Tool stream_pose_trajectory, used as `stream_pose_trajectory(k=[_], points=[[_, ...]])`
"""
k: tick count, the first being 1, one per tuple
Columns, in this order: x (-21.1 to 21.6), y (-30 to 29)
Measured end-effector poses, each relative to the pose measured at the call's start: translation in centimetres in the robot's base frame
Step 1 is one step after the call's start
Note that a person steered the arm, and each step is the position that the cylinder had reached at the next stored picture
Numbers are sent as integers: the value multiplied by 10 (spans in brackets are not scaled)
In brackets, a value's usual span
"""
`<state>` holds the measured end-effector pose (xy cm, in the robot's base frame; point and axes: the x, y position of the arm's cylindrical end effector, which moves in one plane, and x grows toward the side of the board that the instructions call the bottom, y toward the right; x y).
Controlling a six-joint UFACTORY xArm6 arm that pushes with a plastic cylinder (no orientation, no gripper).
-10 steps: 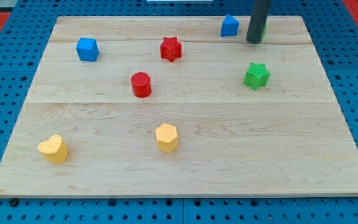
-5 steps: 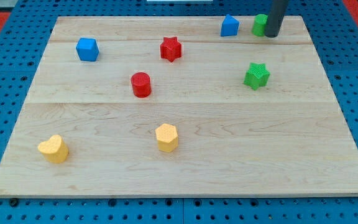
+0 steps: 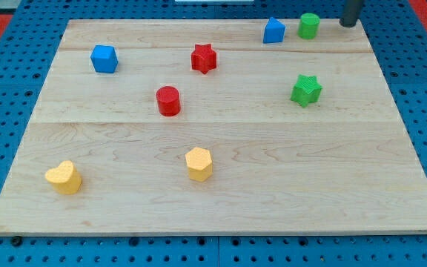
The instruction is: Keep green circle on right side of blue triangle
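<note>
**A:** Camera view: where are the task's blocks?

**B:** On the pale wooden tabletop point(image 3: 221, 148), at its far edge, the green circle block point(image 3: 309, 25) sits just right of the blue triangle block point(image 3: 273, 31), a small gap between them.

**A:** And the arm?

**B:** No hand exists, so no grasp to report. My tip point(image 3: 350, 23), a dark rod's end, hangs right of the green circle, apart from it.

**A:** What step is this?

**B:** The arrangement looks achieved; next, I judge, simply avoid nudging either block.
</note>
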<state>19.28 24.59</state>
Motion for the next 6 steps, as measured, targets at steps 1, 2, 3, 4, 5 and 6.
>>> stream_pose_trajectory(k=[1,2,3,4,5,6], points=[[-2,-24],[-1,-48],[-1,-61],[-1,-45],[15,-11],[62,-1]])
